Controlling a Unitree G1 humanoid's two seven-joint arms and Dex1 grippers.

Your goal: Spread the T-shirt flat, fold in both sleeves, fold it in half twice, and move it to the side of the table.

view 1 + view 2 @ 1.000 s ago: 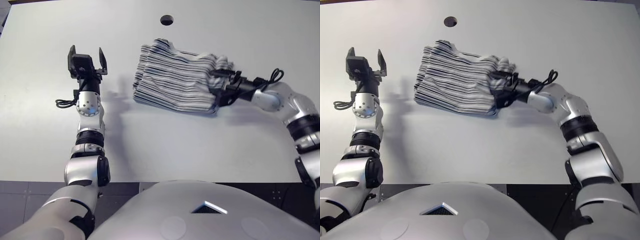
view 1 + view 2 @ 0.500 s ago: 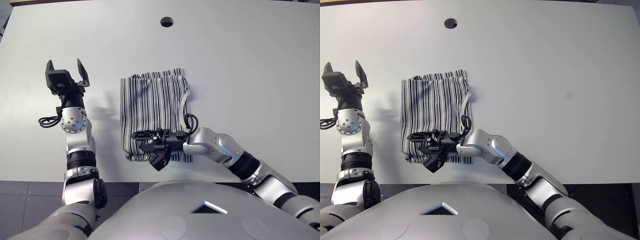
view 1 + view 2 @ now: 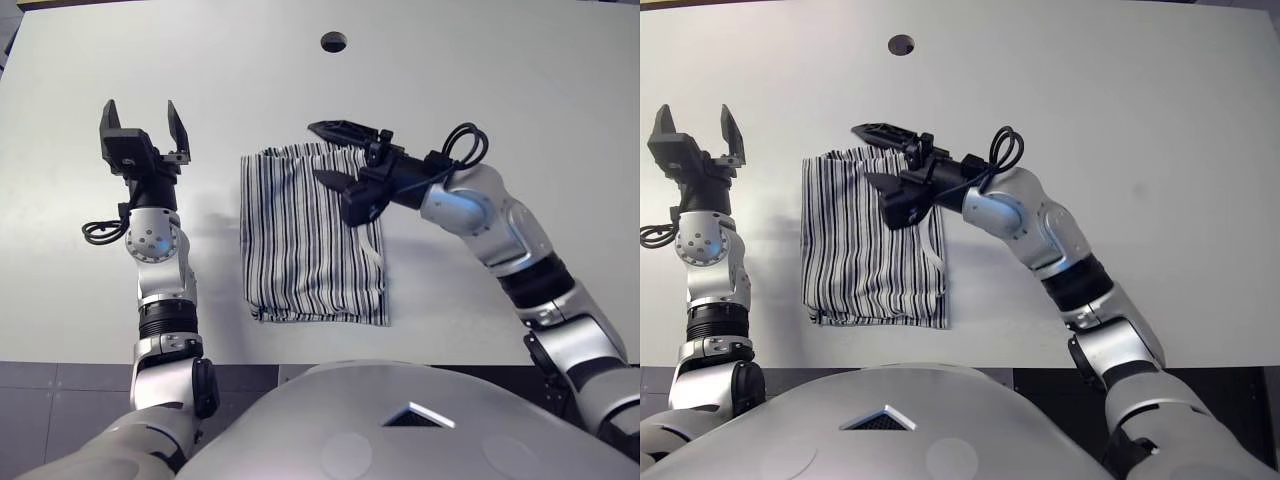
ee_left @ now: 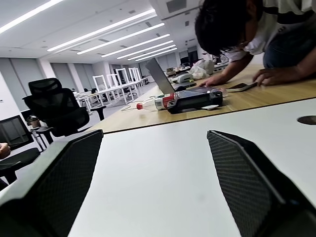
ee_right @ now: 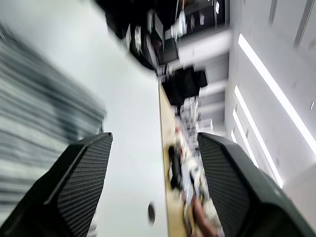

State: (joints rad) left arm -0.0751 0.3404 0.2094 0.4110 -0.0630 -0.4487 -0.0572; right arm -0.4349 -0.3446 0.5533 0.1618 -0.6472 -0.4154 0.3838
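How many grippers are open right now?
2. The left gripper is open to the left of the folded T-shirt, holding nothing. The right gripper is open over the T-shirt's far right corner, also empty. None hidden.

Head stereo overhead, shared table (image 3: 520, 90), wrist close-ups

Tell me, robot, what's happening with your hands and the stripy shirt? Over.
Left gripper open, left of T-shirt. Right gripper open, empty, over its far right corner. T-shirt folded flat. Table hole far beyond it.
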